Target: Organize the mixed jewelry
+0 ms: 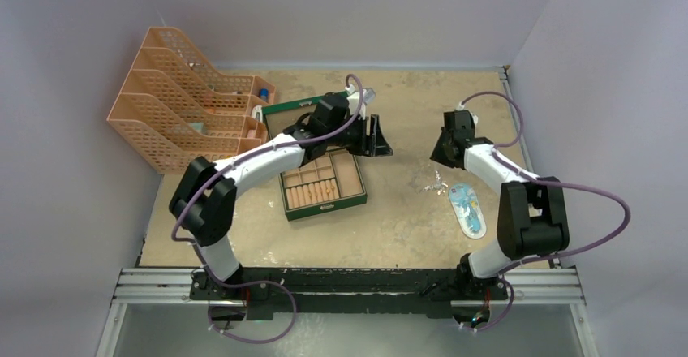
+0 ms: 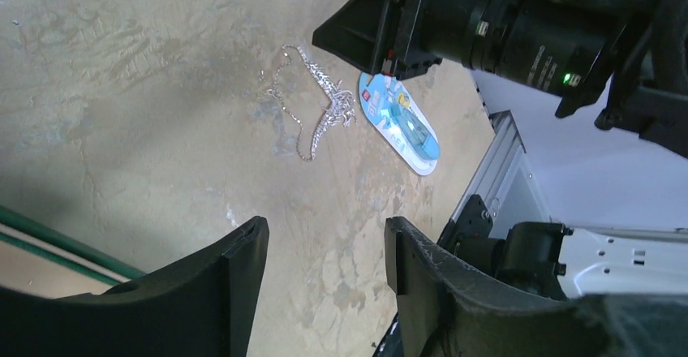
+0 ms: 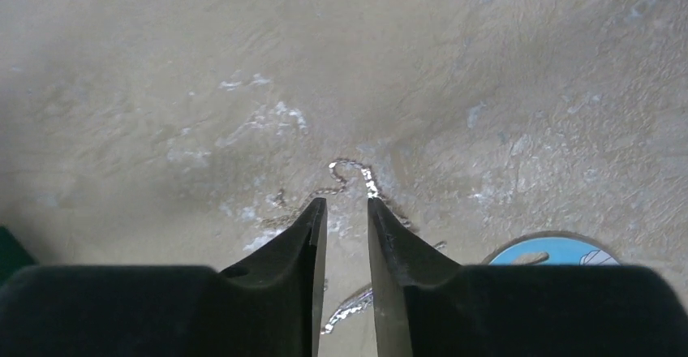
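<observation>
The left arm rises from its base, bends at the elbow near the table's left edge and stretches its white forearm forward and right across the back of the green box. The left gripper points right, over bare table beside the box's raised lid. Its jaws stand apart with nothing between them.

The right arm folds at a high elbow over the table's right side and reaches forward and left, wrist tipped down. The right gripper hangs tips-down over the chain. Its jaws are parted by only a slim gap and grip nothing. Whether the tips touch the table cannot be told.

The chain, a silvery glittery tangle, lies loose on the table right of centre, between the box and the blue packet, and just beside the packet. From the left wrist it shows as looped strands spread below the right gripper.

The packet carries small coloured print, too small to read. No other writing can be made out.
</observation>
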Action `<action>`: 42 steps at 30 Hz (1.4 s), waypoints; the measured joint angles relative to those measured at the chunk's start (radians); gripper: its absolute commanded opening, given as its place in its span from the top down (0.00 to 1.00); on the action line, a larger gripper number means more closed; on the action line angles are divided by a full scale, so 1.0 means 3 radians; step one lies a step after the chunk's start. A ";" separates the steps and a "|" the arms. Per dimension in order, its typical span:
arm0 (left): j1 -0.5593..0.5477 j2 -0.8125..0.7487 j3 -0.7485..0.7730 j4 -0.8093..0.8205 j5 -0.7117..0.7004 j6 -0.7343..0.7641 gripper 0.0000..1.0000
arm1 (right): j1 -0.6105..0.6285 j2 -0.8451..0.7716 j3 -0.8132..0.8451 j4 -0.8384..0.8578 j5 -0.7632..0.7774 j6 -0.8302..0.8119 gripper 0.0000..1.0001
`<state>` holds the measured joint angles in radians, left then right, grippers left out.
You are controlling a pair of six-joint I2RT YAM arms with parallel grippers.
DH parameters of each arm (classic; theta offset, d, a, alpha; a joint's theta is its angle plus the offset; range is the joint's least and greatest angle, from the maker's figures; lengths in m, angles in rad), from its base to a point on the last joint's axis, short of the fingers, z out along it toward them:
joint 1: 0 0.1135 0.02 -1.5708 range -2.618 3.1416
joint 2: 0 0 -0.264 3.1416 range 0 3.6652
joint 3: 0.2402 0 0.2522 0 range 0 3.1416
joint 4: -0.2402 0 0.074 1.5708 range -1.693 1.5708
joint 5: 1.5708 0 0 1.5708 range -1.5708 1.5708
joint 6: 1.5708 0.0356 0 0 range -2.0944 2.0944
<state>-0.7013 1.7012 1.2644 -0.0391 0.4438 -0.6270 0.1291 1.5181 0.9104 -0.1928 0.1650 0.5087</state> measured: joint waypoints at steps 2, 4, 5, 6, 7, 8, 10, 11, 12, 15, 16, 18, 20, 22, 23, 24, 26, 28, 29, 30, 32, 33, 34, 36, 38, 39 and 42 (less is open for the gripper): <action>-0.0008 0.0148 0.0121 -0.0027 -0.0019 -0.0029 0.46 | 0.0000 0.0094 0.0000 -0.0009 0.0043 0.0041 0.63; -0.0013 0.0239 0.0192 -0.0056 -0.0024 -0.0056 0.46 | 0.0000 0.0221 0.0000 -0.0022 0.0113 0.0071 0.62; -0.0018 0.0277 0.0231 -0.0081 -0.0027 -0.0058 0.46 | 0.0000 0.0273 0.0000 -0.0028 0.0134 0.0083 0.62; -0.0020 0.0308 0.0264 -0.0102 -0.0028 -0.0060 0.46 | 0.0000 0.0343 0.0001 -0.0042 0.0169 0.0093 0.62; -0.0027 0.0343 0.0308 -0.0118 -0.0027 -0.0060 0.46 | 0.0000 0.0394 0.0001 -0.0046 0.0179 0.0102 0.63; -0.0033 0.0378 0.0352 -0.0127 -0.0024 -0.0058 0.46 | 0.0000 0.0456 0.0020 -0.0057 0.0198 0.0114 0.63; -0.0050 0.0437 0.0420 -0.0132 -0.0022 -0.0056 0.46 | 0.0003 0.0467 0.0050 -0.0031 0.0201 0.0113 0.64; -0.0051 0.0456 0.0439 -0.0134 -0.0022 -0.0056 0.46 | 0.0004 0.0482 0.0056 -0.0028 0.0200 0.0112 0.64; -0.0052 0.0477 0.0459 -0.0144 -0.0022 -0.0053 0.46 | 0.0004 0.0501 0.0056 -0.0025 0.0198 0.0111 0.65; -0.0064 0.0538 0.0493 -0.0167 -0.0022 -0.0051 0.46 | 0.0004 0.0525 0.0076 -0.0015 0.0196 0.0086 0.72; -0.0064 0.0551 0.0495 -0.0169 -0.0020 -0.0048 0.46 | 0.0004 0.0532 0.0080 -0.0014 0.0197 0.0076 0.75; -0.0064 0.0584 0.0495 -0.0181 -0.0015 -0.0041 0.46 | 0.0004 0.0534 0.0083 -0.0023 0.0202 0.0052 0.84; -0.0064 0.0613 0.0496 -0.0181 -0.0003 -0.0033 0.46 | 0.0003 0.0534 0.0083 -0.0033 0.0202 0.0036 0.93; -0.0064 0.0633 0.0496 -0.0184 0.0014 -0.0027 0.46 | 0.0003 0.0533 0.0083 -0.0043 0.0210 0.0034 1.00; -0.0064 0.0640 0.0496 -0.0183 0.0028 -0.0027 0.46 | 0.0003 0.0532 0.0083 -0.0046 0.0214 0.0033 1.00; -0.0064 0.0643 0.0496 -0.0184 0.0038 -0.0027 0.46 | 0.0003 0.0528 0.0083 -0.0050 0.0216 0.0034 1.00; -0.0065 0.0651 0.0502 -0.0182 0.0067 -0.0027 0.46 | 0.0003 0.0518 0.0083 -0.0065 0.0220 0.0037 1.00; -0.0065 0.0662 0.0511 -0.0179 0.0086 -0.0027 0.46 | 0.0003 0.0493 0.0081 -0.0109 0.0219 0.0037 1.00; -0.0064 0.0664 0.0512 -0.0178 0.0093 -0.0028 0.46 | 0.0004 0.0474 0.0080 -0.0135 0.0219 0.0037 1.00; -0.0065 0.0670 0.0518 -0.0179 0.0104 -0.0028 0.46 | 0.0004 0.0448 0.0080 -0.0161 0.0220 0.0038 1.00; -0.0066 0.0694 0.0543 -0.0181 0.0131 -0.0031 0.46 | 0.0004 0.0364 0.0080 -0.0205 0.0230 0.0038 1.00; -0.0066 0.0716 0.0567 -0.0184 0.0144 -0.0032 0.46 | 0.0004 0.0320 0.0080 -0.0214 0.0234 0.0039 1.00; -0.0067 0.0736 0.0586 -0.0186 0.0153 -0.0037 0.46 | 0.0005 0.0262 0.0080 -0.0224 0.0240 0.0041 1.00; -0.0067 0.0792 0.0640 -0.0195 0.0164 -0.0065 0.46 | 0.0005 0.0134 0.0080 -0.0237 0.0245 0.0046 1.00; -0.0071 0.0855 0.0692 -0.0202 0.0168 -0.0094 0.46 | 0.0005 0.0019 0.0080 -0.0239 0.0253 0.0048 0.98; -0.0074 0.0884 0.0721 -0.0217 0.0167 -0.0116 0.46 | 0.0005 -0.0025 0.0080 -0.0239 0.0253 0.0048 0.85; -0.0092 0.0944 0.0786 -0.0317 0.0146 -0.0149 0.46 | 0.0005 -0.0046 0.0080 -0.0247 0.0254 0.0090 0.65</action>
<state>-0.7288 1.9842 1.5002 -0.1341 0.4877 -0.6716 0.1307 1.5043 0.9344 -0.2668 0.2413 0.5358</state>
